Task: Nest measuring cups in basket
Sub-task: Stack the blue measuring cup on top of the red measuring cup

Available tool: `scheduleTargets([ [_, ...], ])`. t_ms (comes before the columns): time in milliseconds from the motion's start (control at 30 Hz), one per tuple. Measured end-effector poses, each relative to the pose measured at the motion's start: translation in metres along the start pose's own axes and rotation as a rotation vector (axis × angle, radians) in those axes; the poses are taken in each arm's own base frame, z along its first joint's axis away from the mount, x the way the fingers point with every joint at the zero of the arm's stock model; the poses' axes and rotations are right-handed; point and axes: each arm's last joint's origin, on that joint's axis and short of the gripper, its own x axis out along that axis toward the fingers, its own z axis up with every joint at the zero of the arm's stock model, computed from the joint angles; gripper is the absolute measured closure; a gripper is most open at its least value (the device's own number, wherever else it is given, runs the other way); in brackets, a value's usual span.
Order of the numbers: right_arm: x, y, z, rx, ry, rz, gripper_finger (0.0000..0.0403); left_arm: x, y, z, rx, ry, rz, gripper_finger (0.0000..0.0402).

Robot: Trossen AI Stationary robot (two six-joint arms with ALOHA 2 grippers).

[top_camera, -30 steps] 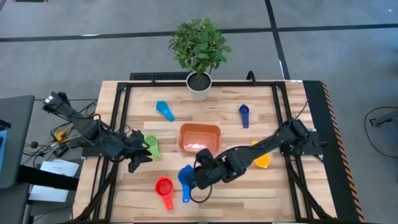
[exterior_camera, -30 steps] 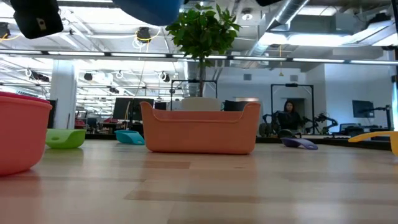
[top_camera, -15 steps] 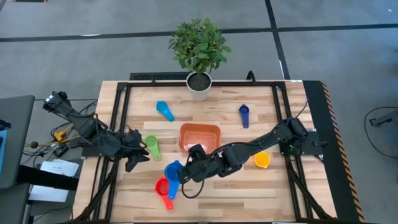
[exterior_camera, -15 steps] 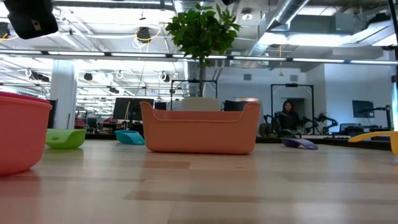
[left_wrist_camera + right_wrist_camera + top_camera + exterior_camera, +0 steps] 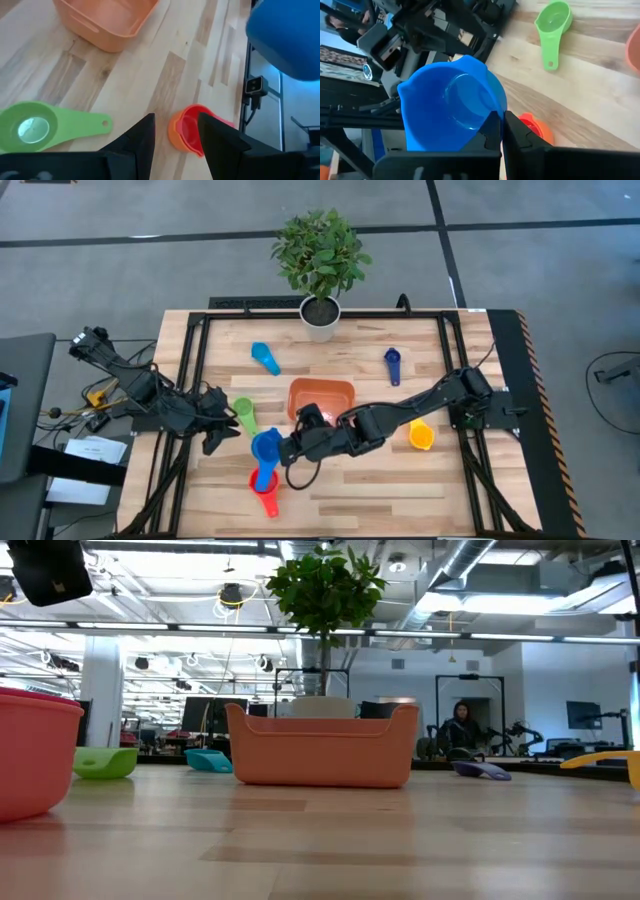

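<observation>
From above, the right gripper (image 5: 284, 450) reaches across the table's near-middle, pinching the rim of the blue cup (image 5: 265, 446), which it carries over the red cup (image 5: 264, 483). The orange basket (image 5: 321, 399) sits mid-table just behind that gripper. The green cup (image 5: 243, 415) lies left of the basket, next to the left gripper (image 5: 227, 429), whose finger spacing cannot be told here. The light blue cup (image 5: 265, 357) and the navy cup (image 5: 392, 364) lie farther back, the yellow cup (image 5: 421, 436) to the right, the plant pot (image 5: 320, 318) at the far edge. At table level, the basket (image 5: 320, 745) stands on the wood with the red cup (image 5: 35, 752) large at the near left and the green cup (image 5: 104, 761) behind it. The left wrist camera shows its fingers (image 5: 142, 140) spread apart over bare wood, the red cup (image 5: 191, 135) beyond them, the green cup (image 5: 47, 125) beside. The right wrist camera shows the blue cup (image 5: 451, 105) clamped in its fingers above the red cup (image 5: 536, 128).
</observation>
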Motion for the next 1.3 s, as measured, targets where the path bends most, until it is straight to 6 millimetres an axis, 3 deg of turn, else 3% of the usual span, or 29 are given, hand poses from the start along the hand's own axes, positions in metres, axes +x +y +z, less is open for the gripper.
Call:
scheduleTargets([
  [200, -0.001, 0.004, -0.002, 0.010, -0.019, 0.035, 0.0393, 0.000, 0.001, 0.000, 0.018, -0.013, 0.014, 0.0265],
  [467, 0.006, -0.003, 0.017, -0.052, -0.050, -0.002, 0.0394, 0.000, 0.002, 0.001, 0.056, -0.051, 0.046, 0.0265],
  [767, 0.049, -0.029, 0.042, -0.075, 0.020, -0.048, 0.0394, 0.000, 0.003, 0.003, 0.039, -0.104, 0.092, 0.0265],
  [833, 0.055, -0.033, 0.037, -0.095, 0.064, -0.064, 0.0394, 0.000, 0.004, 0.002, 0.023, -0.102, 0.092, 0.0265],
  [1033, 0.077, -0.017, 0.008, -0.139, 0.162, 0.002, 0.0394, 0.000, 0.004, 0.002, 0.000, -0.089, 0.089, 0.0265],
  [1300, 0.101, -0.005, -0.014, -0.191, 0.238, -0.062, 0.0394, 0.000, 0.004, 0.002, 0.000, -0.088, 0.092, 0.0265],
])
